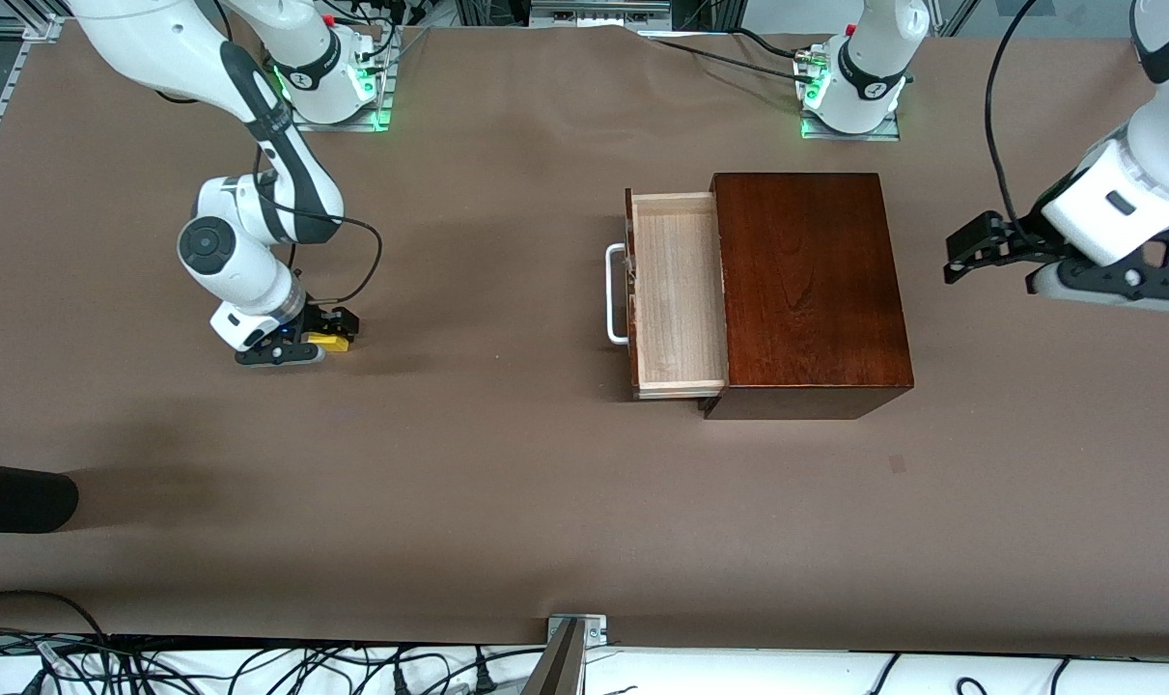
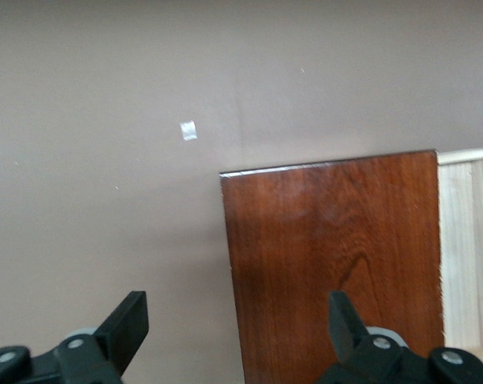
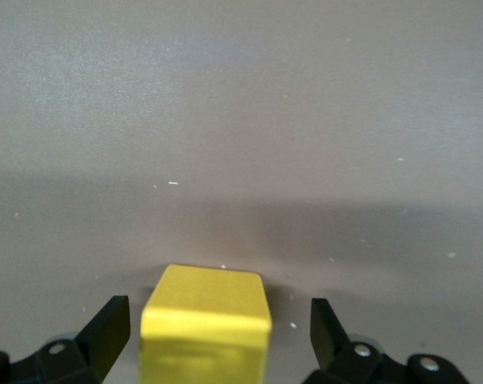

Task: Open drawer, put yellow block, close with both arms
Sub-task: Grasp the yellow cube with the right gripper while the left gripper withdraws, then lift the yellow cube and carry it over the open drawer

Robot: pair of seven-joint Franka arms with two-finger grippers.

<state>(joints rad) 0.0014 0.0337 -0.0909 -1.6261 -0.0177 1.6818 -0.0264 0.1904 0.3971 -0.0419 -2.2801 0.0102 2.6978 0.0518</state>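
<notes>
The yellow block (image 1: pixel 333 342) lies on the brown table toward the right arm's end. My right gripper (image 1: pixel 316 336) is down at the table around it, open. In the right wrist view the yellow block (image 3: pixel 207 320) sits between the fingers (image 3: pixel 107 326) with a gap on each side of my right gripper (image 3: pixel 217 330). The drawer (image 1: pixel 676 290) stands pulled out of the mahogany box (image 1: pixel 806 290), its pale tray empty and its white handle (image 1: pixel 616 294) facing the right arm's end. My left gripper (image 1: pixel 953 259) waits open in the air beside the box (image 2: pixel 329 256), fingers (image 2: pixel 129 320) wide apart around nothing (image 2: pixel 235 320).
A black cylinder (image 1: pixel 14 497) juts in at the table's edge near the right arm's end. A small dark patch (image 1: pixel 897 463) marks the table nearer the camera than the box. A metal bracket (image 1: pixel 576 632) and cables line the front edge.
</notes>
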